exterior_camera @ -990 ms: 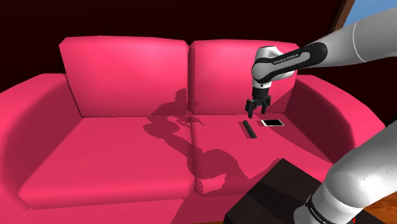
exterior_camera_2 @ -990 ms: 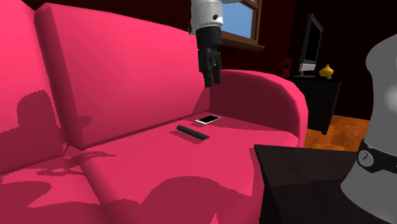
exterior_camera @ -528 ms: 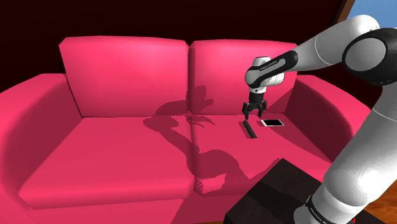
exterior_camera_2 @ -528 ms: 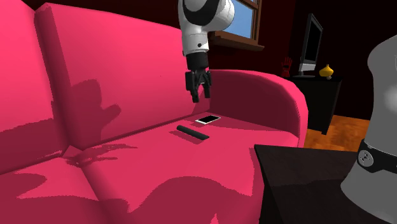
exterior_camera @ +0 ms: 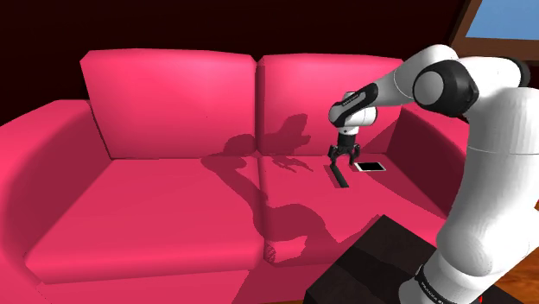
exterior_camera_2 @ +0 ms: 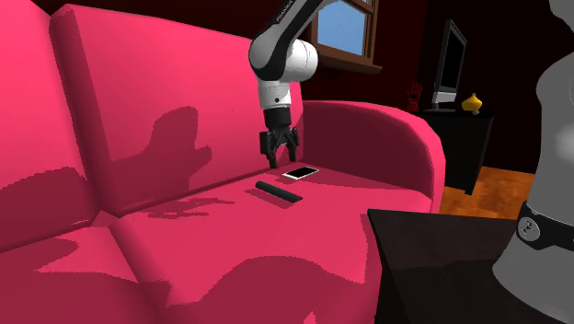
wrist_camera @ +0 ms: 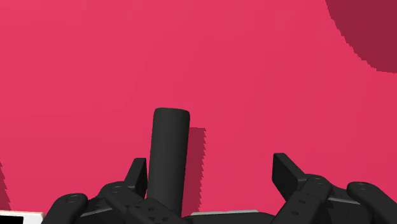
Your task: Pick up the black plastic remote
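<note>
The black remote (exterior_camera: 338,175) is a slim dark bar lying flat on the pink sofa's seat cushion (exterior_camera: 173,207), also seen in the second exterior view (exterior_camera_2: 278,193). My gripper (exterior_camera: 339,157) hangs just above the remote's far end, pointing down, fingers open (exterior_camera_2: 279,158). In the wrist view the remote (wrist_camera: 169,156) lies lengthwise between the spread fingers, close beside one fingertip (wrist_camera: 137,172) and well apart from the other. Nothing is held in the gripper (wrist_camera: 210,172).
A white-edged phone (exterior_camera: 370,166) lies on the cushion right beside the remote, toward the armrest (exterior_camera_2: 396,138). The sofa backrest (exterior_camera: 302,95) rises behind. The dark stand (exterior_camera: 371,263) sits at the front. A cabinet with a screen (exterior_camera_2: 448,64) stands beyond the sofa.
The gripper has come down from in front of the backrest to just above the remote, staying open. The remote and phone have not moved.
</note>
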Controlling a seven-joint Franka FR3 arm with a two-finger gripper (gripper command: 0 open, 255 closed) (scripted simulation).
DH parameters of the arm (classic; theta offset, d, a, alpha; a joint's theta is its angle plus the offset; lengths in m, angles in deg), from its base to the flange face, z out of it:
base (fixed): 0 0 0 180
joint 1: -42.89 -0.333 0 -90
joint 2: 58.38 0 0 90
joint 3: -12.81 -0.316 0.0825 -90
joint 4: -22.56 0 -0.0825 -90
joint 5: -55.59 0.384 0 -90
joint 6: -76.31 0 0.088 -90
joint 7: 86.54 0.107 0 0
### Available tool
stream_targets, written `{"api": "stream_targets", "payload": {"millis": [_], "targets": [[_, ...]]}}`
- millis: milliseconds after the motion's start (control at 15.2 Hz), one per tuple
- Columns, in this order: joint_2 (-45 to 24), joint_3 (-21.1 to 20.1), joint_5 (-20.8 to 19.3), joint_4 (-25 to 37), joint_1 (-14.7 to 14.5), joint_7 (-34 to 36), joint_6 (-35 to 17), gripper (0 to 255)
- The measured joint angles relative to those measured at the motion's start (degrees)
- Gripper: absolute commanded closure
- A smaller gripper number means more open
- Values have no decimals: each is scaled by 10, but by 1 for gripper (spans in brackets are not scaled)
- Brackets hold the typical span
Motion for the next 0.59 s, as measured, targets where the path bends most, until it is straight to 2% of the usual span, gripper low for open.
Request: {"api": "stream_targets", "payload": {"millis": [396, 594], "targets": [[-130, 0, 45, 111, 40, -2, 1, 0], [-161, -3, 54, 126, 49, -4, -12, 0]]}}
